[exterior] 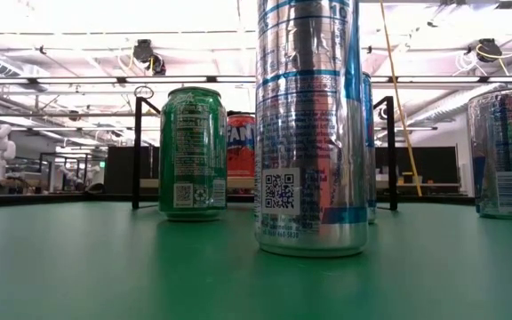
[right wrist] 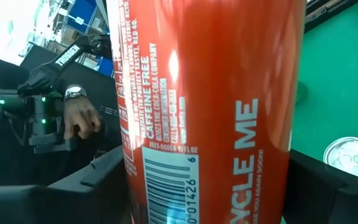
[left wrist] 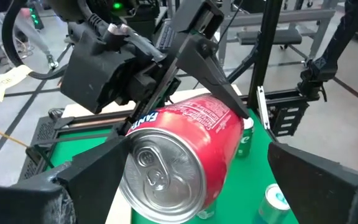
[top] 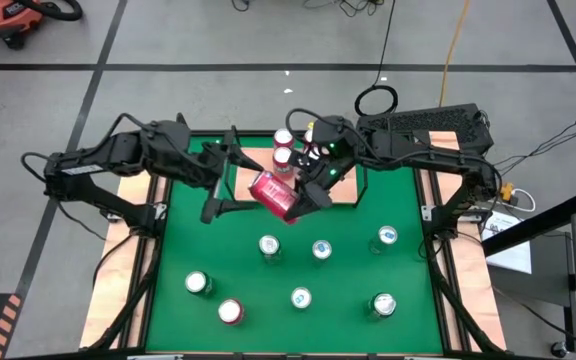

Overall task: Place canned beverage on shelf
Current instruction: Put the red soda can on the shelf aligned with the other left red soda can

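The red can (top: pixel 274 195) hangs above the green mat (top: pixel 168 260), tipped on its side, its long axis running slantwise from the front right to the back left, with its pull-tab top facing the left wrist camera. The right gripper (top: pixel 303 192) pinches it across the body, 1 finger on each side, as the right wrist view shows with the can filling the frame between the 2 dark fingers. The left gripper (top: pixel 230 185) sits just beside the can on its left side, fingers spread wide and holding nothing, its opening facing the can's top. The shelf lies directly behind the can, on the right arm's side, and already carries at least 3 cans (top: pixel 283 148) at its back. So the right arm is the nearer one; my reading is that the can must be turned upright before it goes onto the board. 7 more cans (top: pixel 300 298) stand on the mat nearer the front.
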Robot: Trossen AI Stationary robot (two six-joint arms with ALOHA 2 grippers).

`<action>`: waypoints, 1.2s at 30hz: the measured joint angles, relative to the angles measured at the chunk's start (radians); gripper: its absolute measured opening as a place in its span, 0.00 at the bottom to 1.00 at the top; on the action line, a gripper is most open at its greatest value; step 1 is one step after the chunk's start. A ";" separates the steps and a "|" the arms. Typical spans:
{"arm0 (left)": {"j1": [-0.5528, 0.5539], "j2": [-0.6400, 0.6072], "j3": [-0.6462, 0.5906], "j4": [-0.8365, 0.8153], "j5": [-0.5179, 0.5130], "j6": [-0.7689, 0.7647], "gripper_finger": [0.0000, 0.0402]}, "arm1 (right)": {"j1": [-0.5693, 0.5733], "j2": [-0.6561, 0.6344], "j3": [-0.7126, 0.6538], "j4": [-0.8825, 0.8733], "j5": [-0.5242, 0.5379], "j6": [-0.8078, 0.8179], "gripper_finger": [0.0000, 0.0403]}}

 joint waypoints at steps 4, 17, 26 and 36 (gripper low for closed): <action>-0.004 -0.015 -0.001 -0.002 0.006 -0.011 0.98 | 0.000 0.000 0.000 -0.009 0.001 -0.010 0.73; 0.016 -0.064 -0.002 -0.007 0.027 0.020 0.98 | 0.000 0.000 0.001 -0.015 0.006 -0.018 0.73; 0.086 0.023 -0.002 0.040 0.140 0.042 0.98 | 0.000 0.017 0.002 -0.015 0.004 -0.043 0.73; 0.143 0.063 -0.002 -0.066 0.290 -0.010 0.92 | 0.000 0.021 0.002 -0.014 0.003 -0.069 0.73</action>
